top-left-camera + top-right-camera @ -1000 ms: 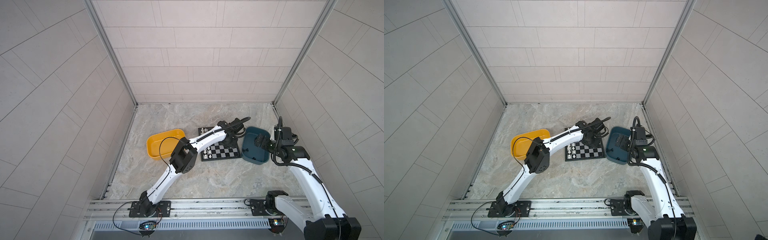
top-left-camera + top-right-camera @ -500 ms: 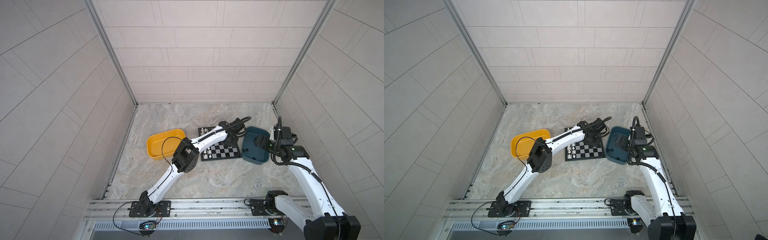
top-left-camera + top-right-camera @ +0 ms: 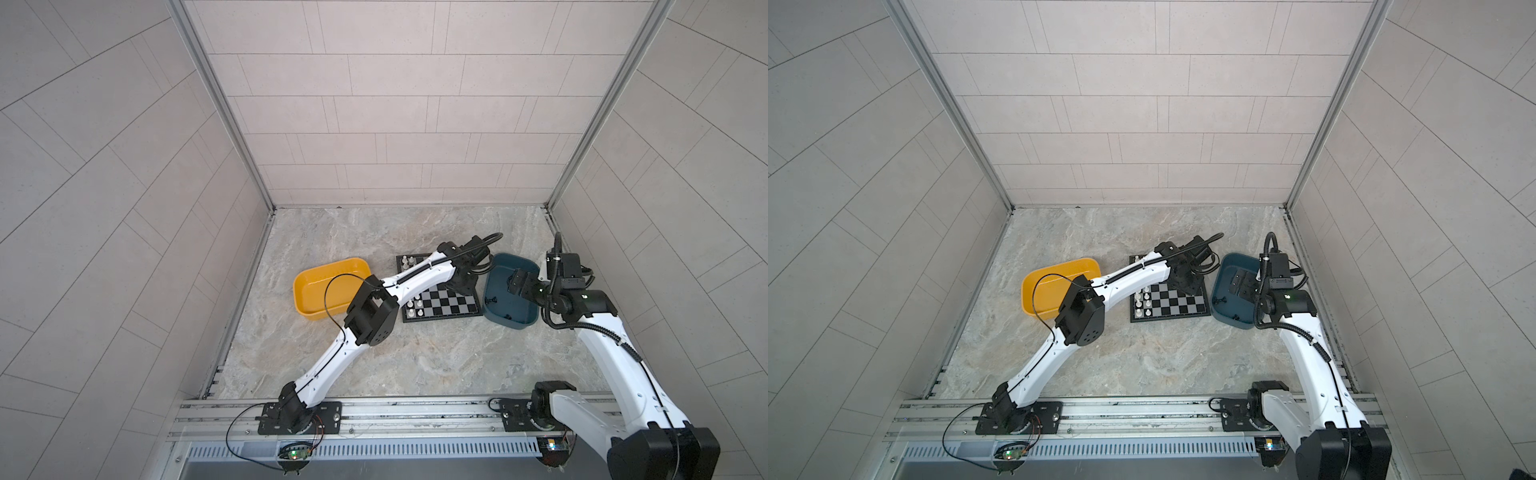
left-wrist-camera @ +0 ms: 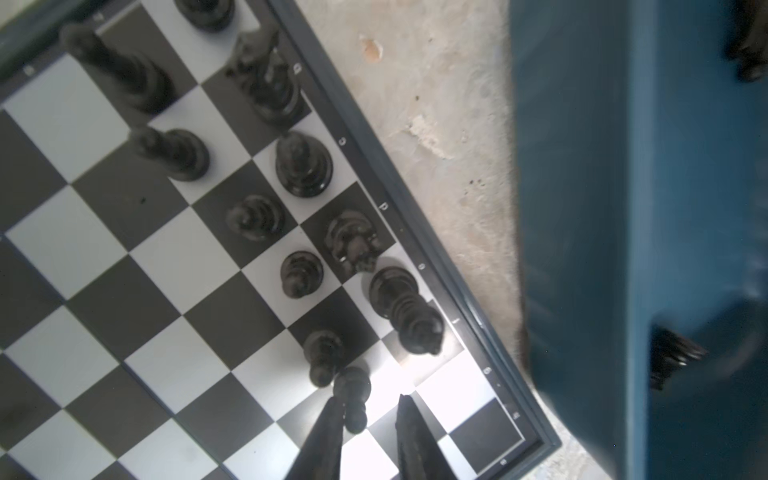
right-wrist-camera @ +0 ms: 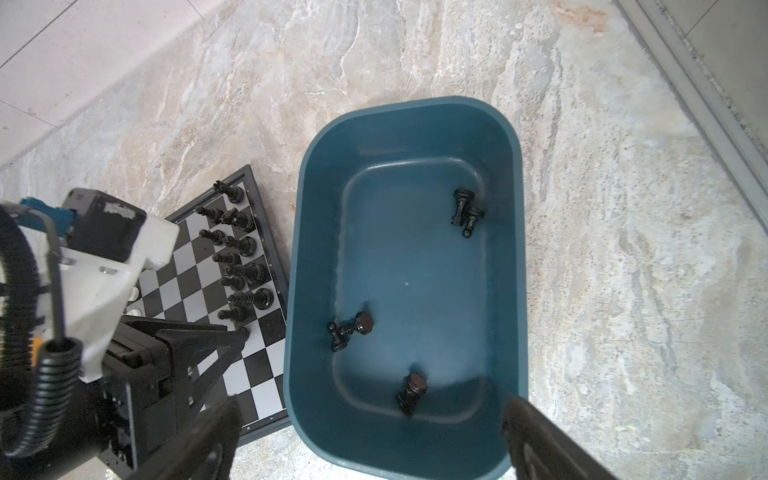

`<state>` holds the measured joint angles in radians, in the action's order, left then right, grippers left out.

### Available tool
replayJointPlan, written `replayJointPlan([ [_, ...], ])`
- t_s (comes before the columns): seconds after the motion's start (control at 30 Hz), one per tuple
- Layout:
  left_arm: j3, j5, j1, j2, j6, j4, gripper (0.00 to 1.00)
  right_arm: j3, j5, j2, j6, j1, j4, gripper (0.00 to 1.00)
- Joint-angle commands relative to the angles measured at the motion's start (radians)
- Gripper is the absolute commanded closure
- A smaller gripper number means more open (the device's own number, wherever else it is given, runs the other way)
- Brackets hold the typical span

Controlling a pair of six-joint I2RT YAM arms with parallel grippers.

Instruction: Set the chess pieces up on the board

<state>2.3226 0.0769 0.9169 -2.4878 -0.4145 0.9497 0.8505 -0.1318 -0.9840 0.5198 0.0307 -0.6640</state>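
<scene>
The board (image 3: pixel 444 305) (image 4: pixel 104 257) lies between two trays. Black chess pieces (image 4: pixel 303 170) stand in two rows along its edge nearest the teal tray. White ones (image 3: pixel 413 309) stand along the opposite edge. My left gripper (image 4: pixel 369 400) is low over that black side, open by a small gap. A black pawn (image 4: pixel 351 390) stands on a square between its fingers, against one finger and clear of the other. My right gripper (image 5: pixel 371 405) hangs wide open above the teal tray (image 5: pixel 299 208), holding nothing. Several black pieces (image 5: pixel 349 328) lie loose in that tray.
A yellow tray (image 3: pixel 332 262) sits left of the board, and the left arm's elbow (image 3: pixel 370 311) hangs over its near corner. The teal tray's rim nearly touches the board's edge. Tiled walls close the marble floor (image 3: pixel 415 357) on three sides.
My left gripper's jaws have parted, and the black pawn now stands free on its square. The left arm has shifted slightly. The right arm has barely moved.
</scene>
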Motion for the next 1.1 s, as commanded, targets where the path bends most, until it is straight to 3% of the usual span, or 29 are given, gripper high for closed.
replayJointPlan([
  [0.0, 0.027, 0.018, 0.003, 0.074, -0.016, 0.036, 0.68, 0.032, 0.034, -0.012, -0.005, -0.005, -0.033, 0.0],
  [0.17, 0.002, 0.043, -0.034, 0.244, -0.012, 0.11, 0.59, 0.065, 0.1, -0.098, 0.023, 0.008, -0.023, 0.1],
  [0.3, -0.154, 0.05, -0.068, 0.44, 0.014, 0.092, 0.54, 0.101, 0.138, -0.273, 0.034, 0.008, 0.028, 0.2],
  [0.4, -0.351, 0.078, -0.103, 0.619, 0.032, 0.033, 0.44, 0.162, 0.219, -0.42, 0.045, 0.009, 0.038, 0.3],
  [0.53, -0.699, 0.121, -0.17, 0.87, 0.083, -0.127, 0.25, 0.317, 0.294, -0.621, 0.041, 0.015, -0.04, 0.34],
  [0.67, -0.955, 0.253, -0.277, 1.033, 0.098, -0.256, 0.12, 0.408, 0.28, -0.763, 0.022, 0.023, -0.075, 0.41],
  [0.9, -1.119, 0.277, -0.309, 1.104, 0.13, -0.35, 0.08, 0.514, 0.319, -0.883, 0.008, 0.034, -0.099, 0.45],
  [1.07, -1.124, 0.312, -0.326, 1.087, 0.133, -0.357, 0.08, 0.512, 0.298, -0.903, 0.002, 0.064, -0.092, 0.48],
])
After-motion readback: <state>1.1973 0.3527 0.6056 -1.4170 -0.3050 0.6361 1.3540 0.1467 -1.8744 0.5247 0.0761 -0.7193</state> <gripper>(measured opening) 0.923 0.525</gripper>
